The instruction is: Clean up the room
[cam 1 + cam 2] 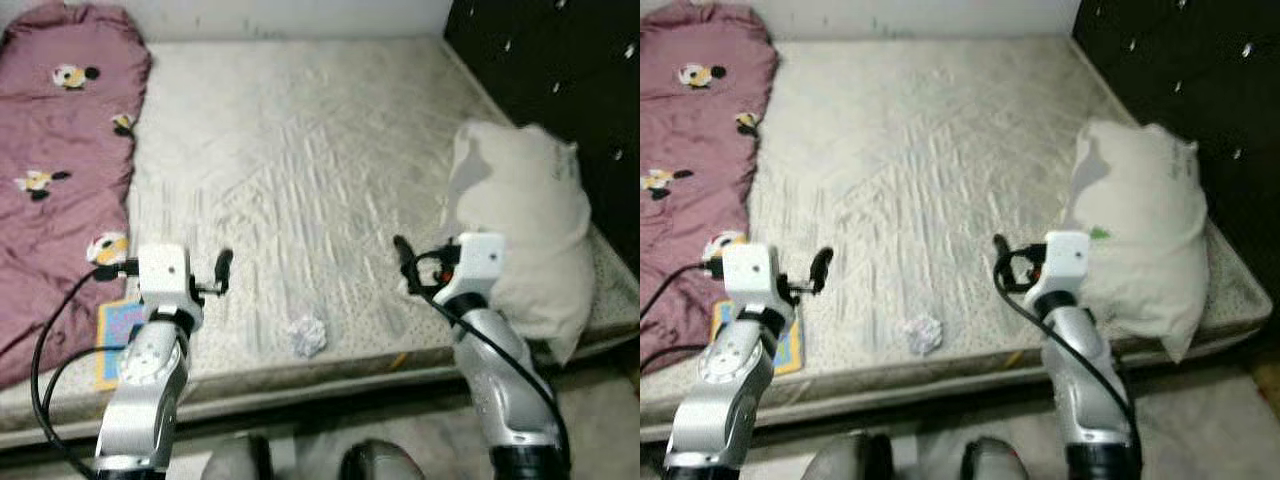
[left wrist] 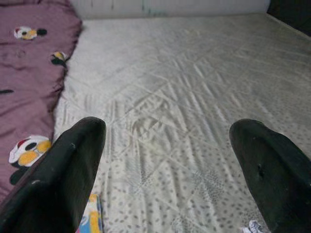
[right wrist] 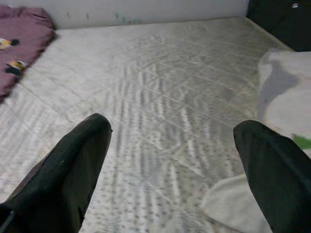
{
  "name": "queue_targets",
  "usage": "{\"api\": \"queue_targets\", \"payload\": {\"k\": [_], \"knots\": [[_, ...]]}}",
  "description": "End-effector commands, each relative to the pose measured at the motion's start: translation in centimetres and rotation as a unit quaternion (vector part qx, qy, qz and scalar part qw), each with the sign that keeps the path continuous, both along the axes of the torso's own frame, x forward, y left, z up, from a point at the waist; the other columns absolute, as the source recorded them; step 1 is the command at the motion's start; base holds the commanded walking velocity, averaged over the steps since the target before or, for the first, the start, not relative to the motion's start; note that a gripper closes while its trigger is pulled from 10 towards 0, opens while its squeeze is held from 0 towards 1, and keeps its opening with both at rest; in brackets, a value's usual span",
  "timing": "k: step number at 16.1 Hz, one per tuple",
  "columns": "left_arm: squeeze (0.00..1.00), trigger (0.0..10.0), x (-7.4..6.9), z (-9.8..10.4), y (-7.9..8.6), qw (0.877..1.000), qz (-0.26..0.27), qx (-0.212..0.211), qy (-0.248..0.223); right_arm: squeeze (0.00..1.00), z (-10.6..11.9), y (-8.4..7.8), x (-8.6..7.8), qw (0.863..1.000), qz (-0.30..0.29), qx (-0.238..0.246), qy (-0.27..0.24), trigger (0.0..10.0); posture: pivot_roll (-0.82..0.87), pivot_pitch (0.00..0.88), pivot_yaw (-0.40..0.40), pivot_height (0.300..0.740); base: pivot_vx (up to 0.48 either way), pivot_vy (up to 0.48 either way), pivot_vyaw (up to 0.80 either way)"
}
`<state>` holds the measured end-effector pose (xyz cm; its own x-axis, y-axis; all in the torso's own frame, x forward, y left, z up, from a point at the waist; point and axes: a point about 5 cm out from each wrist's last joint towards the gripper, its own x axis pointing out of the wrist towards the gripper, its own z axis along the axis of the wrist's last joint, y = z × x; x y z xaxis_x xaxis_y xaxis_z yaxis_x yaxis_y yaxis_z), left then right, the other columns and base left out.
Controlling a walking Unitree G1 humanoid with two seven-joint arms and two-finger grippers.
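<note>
Paper wad on mattress, between both pincers, untouched.

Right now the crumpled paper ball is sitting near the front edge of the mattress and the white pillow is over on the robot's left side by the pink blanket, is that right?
Not quite. The white pillow lies on the robot's right, by the dark cabinet, across the mattress from the pink blanket; the left eye view shows this. The crumpled paper ball does sit near the mattress's front edge.
</note>
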<state>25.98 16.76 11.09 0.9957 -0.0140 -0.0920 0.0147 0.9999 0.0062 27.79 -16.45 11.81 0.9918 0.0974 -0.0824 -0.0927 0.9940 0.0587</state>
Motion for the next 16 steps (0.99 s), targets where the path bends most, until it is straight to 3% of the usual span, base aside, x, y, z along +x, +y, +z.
{"api": "queue_targets", "payload": {"k": [1,2,4,6,7,8,12,16], "knots": [[0.00,10.0,-0.2,-0.2,-0.3,1.000,-0.003,-0.002,0.007,0.00,0.0,-0.8,0.0,1.000,-0.018,-0.020,-0.005,10.0,-0.03,0.153,-0.054,0.740,0.000,0.000,0.00],[0.00,10.0,-0.2,-0.2,-0.3,1.000,-0.002,-0.001,0.007,0.00,0.0,-0.3,0.0,1.000,-0.003,0.009,0.006,10.0,-0.03,0.153,-0.054,0.740,0.000,0.000,0.00],[0.00,10.0,-0.2,0.0,0.1,1.000,0.017,0.010,-0.004,0.00,0.4,-0.6,0.2,0.999,-0.027,-0.036,-0.021,10.0,-0.03,0.151,-0.053,0.740,0.000,0.000,0.00],[0.00,10.0,-0.2,-0.3,0.2,0.999,0.027,-0.023,0.013,0.00,0.1,-0.5,0.1,1.000,-0.016,-0.005,0.001,10.0,-0.03,0.167,-0.049,0.740,0.000,0.000,0.00],[0.00,10.0,-0.2,0.0,0.4,1.000,0.026,-0.016,0.007,0.00,0.4,-0.6,0.0,1.000,-0.020,-0.010,-0.018,10.0,-0.02,0.161,-0.048,0.740,0.000,0.000,0.00],[0.00,10.0,-0.2,0.4,0.5,0.999,0.002,-0.035,-0.018,0.00,0.6,-0.5,-0.1,0.999,-0.013,0.022,-0.022,10.0,-0.03,0.165,-0.047,0.740,0.000,0.000,0.00],[0.00,10.0,-0.1,0.4,1.0,0.999,0.026,-0.013,-0.014,0.00,1.0,-0.2,-0.2,0.999,-0.001,0.035,-0.032,10.0,-0.03,0.177,-0.047,0.740,0.000,0.000,0.00],[0.00,10.0,-0.3,0.0,0.4,1.000,0.013,-0.004,-0.003,0.00,0.6,0.3,-0.5,0.999,0.007,0.043,-0.025,10.0,-0.02,0.187,-0.048,0.720,0.000,0.000,0.00]]}}
